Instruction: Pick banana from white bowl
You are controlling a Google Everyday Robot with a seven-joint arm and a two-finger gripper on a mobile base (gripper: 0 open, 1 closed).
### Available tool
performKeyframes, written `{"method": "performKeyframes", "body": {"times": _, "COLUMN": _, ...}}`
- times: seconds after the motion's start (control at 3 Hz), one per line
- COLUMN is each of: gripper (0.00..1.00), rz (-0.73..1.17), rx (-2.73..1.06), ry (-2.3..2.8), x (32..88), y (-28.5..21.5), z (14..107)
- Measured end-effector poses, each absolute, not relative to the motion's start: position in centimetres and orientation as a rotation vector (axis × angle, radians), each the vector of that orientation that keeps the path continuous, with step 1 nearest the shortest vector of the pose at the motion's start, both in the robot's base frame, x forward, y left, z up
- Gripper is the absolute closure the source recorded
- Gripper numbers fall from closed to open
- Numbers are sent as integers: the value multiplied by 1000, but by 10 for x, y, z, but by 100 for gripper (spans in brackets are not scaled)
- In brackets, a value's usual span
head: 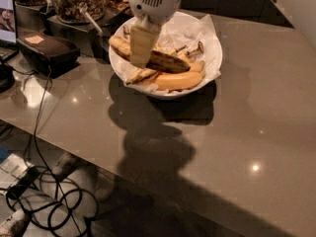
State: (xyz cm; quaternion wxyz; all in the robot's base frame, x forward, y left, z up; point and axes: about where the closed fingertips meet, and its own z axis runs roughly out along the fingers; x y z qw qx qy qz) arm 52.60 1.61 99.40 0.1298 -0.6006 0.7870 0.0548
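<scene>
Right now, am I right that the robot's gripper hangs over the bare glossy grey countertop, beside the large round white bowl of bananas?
Not quite: the camera view shows the gripper over the large round white bowl itself, at the brown-mottled yellow banana, not beside it. The bowl stands on the glossy grey countertop.

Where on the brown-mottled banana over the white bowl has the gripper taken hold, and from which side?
Probably mid-length, from above: the brown-mottled yellow banana is held in the gripper, over the paper-lined glossy white bowl. The gripper is already closed on that stretch.
</scene>
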Motion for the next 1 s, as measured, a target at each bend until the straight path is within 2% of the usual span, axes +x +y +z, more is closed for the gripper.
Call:
{"method": "performKeyframes", "body": {"times": 0.67, "gripper": 100, "rz": 181, "rx": -1725, "ry": 2233, "x": 527, "y": 28, "z": 995}}
{"method": "performKeyframes", "body": {"times": 1.0, "gripper": 100, "rz": 201, "rx": -1743, "ry": 2171, "x": 510, "y": 38, "z": 993}}
